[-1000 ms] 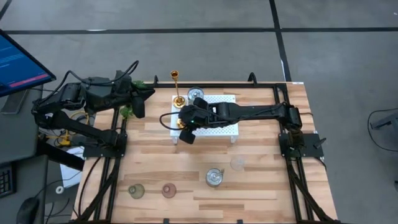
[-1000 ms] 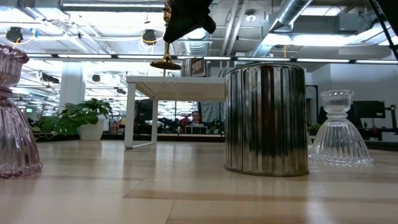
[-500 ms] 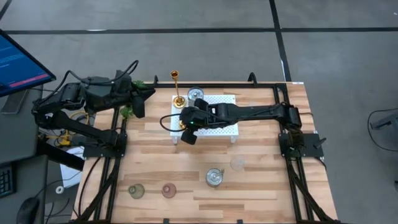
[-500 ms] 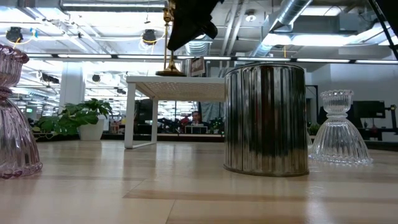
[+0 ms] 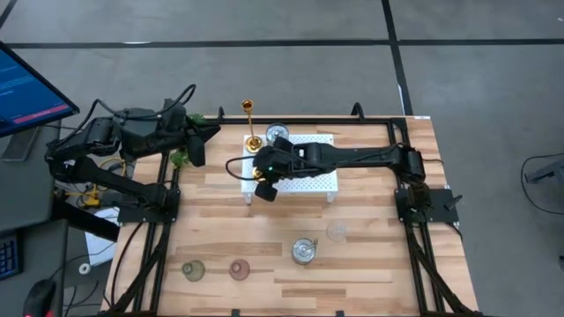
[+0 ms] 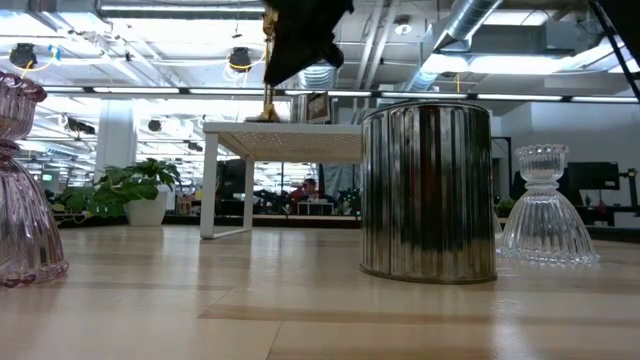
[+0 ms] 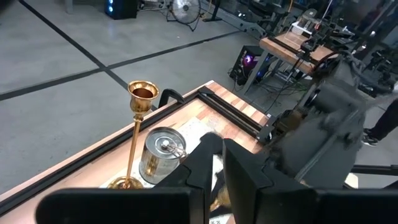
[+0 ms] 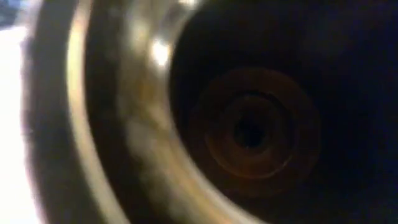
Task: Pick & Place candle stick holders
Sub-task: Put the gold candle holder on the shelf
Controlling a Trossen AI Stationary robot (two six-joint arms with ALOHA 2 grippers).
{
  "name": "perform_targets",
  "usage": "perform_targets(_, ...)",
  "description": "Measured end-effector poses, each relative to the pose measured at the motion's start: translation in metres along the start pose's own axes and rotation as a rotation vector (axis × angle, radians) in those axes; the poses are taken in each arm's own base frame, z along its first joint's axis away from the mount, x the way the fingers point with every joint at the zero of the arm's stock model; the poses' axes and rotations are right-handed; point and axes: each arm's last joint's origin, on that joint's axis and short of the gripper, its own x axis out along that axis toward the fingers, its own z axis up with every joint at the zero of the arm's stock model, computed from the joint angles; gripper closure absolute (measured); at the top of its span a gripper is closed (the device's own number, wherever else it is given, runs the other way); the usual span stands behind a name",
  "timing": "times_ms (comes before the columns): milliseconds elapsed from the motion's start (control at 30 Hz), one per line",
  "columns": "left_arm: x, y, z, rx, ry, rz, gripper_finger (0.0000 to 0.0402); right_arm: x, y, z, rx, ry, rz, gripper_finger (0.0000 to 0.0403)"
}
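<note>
1. While I watch from the high view, R gripper (image 5: 262, 173) sits over the white stand's (image 5: 322, 182) left end, clamped on a gold holder; L gripper (image 5: 210, 133) waits at the table's back-left, fingers closed on nothing. Tall gold holder (image 5: 251, 123) stands on the stand's back-left corner; silver cup (image 5: 303, 250), clear glass (image 5: 337, 232), pink (image 5: 238, 269) and green (image 5: 193, 269) holders sit near the front.
2. Low view: gold holder (image 6: 268, 100) rests on the stand top under the R gripper.
3. L wrist: tall gold holder beside another silver cup (image 7: 160, 155).
4. R wrist: gold cup mouth (image 8: 249, 130) fills my view.
</note>
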Motion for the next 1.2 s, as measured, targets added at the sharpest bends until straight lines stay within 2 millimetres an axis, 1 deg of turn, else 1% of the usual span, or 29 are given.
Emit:
perform_targets(167, 0.0, 0.0, 0.0, -0.002, -0.003, -0.001, 0.0364, 0.009, 0.004, -0.003, -0.004, 0.012, 0.004, 0.0394)
perform_targets(367, 0.0, 0.0, 0.001, -0.003, -0.007, -0.004, 0.0364, 0.008, 0.007, -0.002, -0.023, 0.0, 0.009, 0.0391)
perform_targets(500, 0.0, 0.0, 0.001, -0.002, -0.009, -0.005, 0.0364, 0.008, 0.004, 0.0, -0.034, -0.003, 0.012, 0.0376)
perform_targets(900, 0.0, -0.001, 0.001, -0.004, -0.011, -0.006, 0.0364, 0.008, 0.005, 0.003, -0.053, -0.033, 0.016, 0.033)
perform_targets(1033, 0.0, -0.001, 0.001, -0.004, -0.011, -0.006, 0.0364, 0.008, 0.005, 0.007, -0.067, -0.073, 0.021, 0.0305)
perform_targets(1200, 0.0, -0.001, 0.001, -0.004, -0.011, -0.006, 0.0364, 0.008, 0.005, 0.01, -0.081, -0.1, 0.024, 0.0252)
